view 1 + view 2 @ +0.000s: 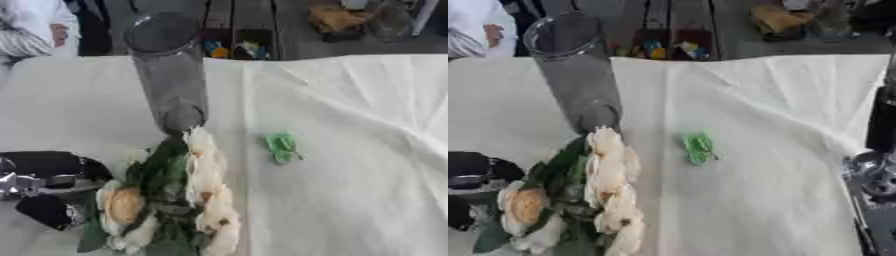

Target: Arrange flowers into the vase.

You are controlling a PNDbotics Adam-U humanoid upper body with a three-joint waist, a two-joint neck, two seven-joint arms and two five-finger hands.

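So the bunch of cream roses (188, 195) is lying on the white-clothed tabletop (350, 150) at the near left, right in front of the tall clear glass vase (168, 75), which stands upright and has nothing in it yet. The bouquet's long axis runs roughly near-to-far: one cream bloom at the far tip sits just beside the vase's base, and the rest of the blooms and dark green leaves trail back toward the near edge. I can't actually see bare stems, since they're either buried under the foliage or cut off by the bottom edge, so I can't tell which end is the stem end. My guess is this thing is light and floppy, probably fabric flowers, with petals that crush easily and leaves that snag, so I'd grab it around the bundled middle or wherever the stems turn out to be, not by the heads. The vase looks slick and tippy being that tall and narrow, so bumping it while feeding the bunch in is the worry. The left hand (44, 187) is sitting at the left edge just beside the flowers; its fingers are spread. Only part of the right hand shows at the right edge. There's also a small green scrap (282, 146) lying on the cloth off to the right, apart from everything.
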